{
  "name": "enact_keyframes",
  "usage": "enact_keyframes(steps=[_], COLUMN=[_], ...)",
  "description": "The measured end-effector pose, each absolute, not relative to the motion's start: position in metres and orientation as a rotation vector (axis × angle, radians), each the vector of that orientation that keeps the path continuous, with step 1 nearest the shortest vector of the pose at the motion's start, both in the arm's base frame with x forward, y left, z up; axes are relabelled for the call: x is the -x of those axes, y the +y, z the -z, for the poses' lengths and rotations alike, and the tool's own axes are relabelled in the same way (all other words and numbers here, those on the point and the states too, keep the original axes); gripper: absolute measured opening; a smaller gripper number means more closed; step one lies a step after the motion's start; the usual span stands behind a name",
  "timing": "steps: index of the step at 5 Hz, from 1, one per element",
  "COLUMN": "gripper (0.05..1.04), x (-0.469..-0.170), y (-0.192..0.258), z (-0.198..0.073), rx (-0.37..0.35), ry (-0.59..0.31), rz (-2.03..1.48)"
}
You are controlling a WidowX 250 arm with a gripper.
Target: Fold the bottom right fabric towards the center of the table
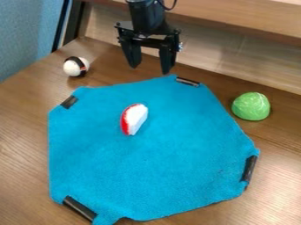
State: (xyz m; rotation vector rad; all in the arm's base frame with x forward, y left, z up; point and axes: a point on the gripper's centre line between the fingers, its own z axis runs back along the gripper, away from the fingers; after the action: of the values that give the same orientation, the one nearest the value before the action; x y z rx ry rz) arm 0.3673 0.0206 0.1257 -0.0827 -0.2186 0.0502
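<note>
The black gripper point(149, 62) hangs above the far edge of the blue fabric, open, with a wide gap between its fingers and nothing in it. The blue fabric point(176, 162) lies spread flat on the wooden table, touching nothing of the gripper. Black clips or strips sit at its corners: one at the bottom right point(249, 168), one at the bottom left point(80, 208), one at the upper left point(69, 102) and one at the top point(188, 81). A red and white object point(134, 119) rests on the fabric, left of its middle.
A green rounded object point(251, 106) sits on the wooden table point(23, 145) to the right of the fabric. At the upper left is a white ball with a dark band point(74, 67). A wooden ledge point(247, 22) runs along the back, and a blue panel point(26, 35) stands at the left.
</note>
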Motion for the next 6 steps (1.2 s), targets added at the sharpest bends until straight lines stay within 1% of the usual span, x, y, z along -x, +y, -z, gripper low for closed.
enact_keyframes(steps=[1, 3, 4, 5, 6], gripper=[1.001, 1.001, 1.001, 1.001, 1.001], x=[-0.367, -0.364, -0.358, -0.347, -0.340], y=[0.021, -0.022, -0.035, -0.059, -0.082], z=[-0.114, -0.106, -0.097, -0.087, -0.081], rx=[0.086, 0.089, 0.108, 0.128, 0.137], ry=[-0.183, -0.156, -0.144, -0.122, -0.122], rz=[-0.058, 0.040, 0.054, 0.080, 0.116])
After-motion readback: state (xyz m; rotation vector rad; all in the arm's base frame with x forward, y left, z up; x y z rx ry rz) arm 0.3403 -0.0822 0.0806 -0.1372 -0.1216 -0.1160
